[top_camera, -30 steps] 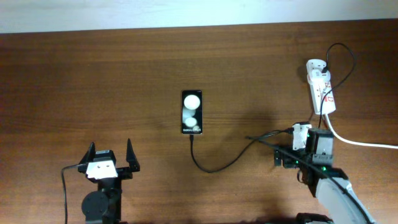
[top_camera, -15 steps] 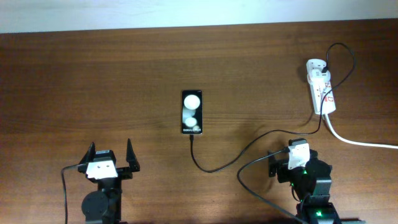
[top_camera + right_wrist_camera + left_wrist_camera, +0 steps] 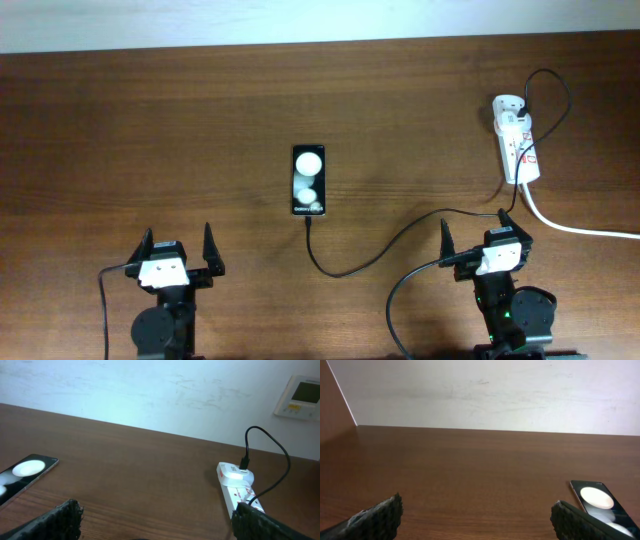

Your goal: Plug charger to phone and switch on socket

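My right hand [image 3: 476,238], fingers spread and empty, sits low with its arm tucked in; the left hand [image 3: 178,244] is the same. The charger [image 3: 375,258] runs just ahead of the right hand, its tip seemingly at the phone [image 3: 308,180], ahead-left. I judge step 2 is due: reach ahead-right to the socket [image 3: 517,150] and press its switch with 1 fingertip.

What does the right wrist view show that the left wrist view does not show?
Only the right wrist view: the socket, the charger plugged in at its far end, a wall panel and the open right hand. Only the left wrist view: the open left hand. Both: the phone, the table and the white wall.
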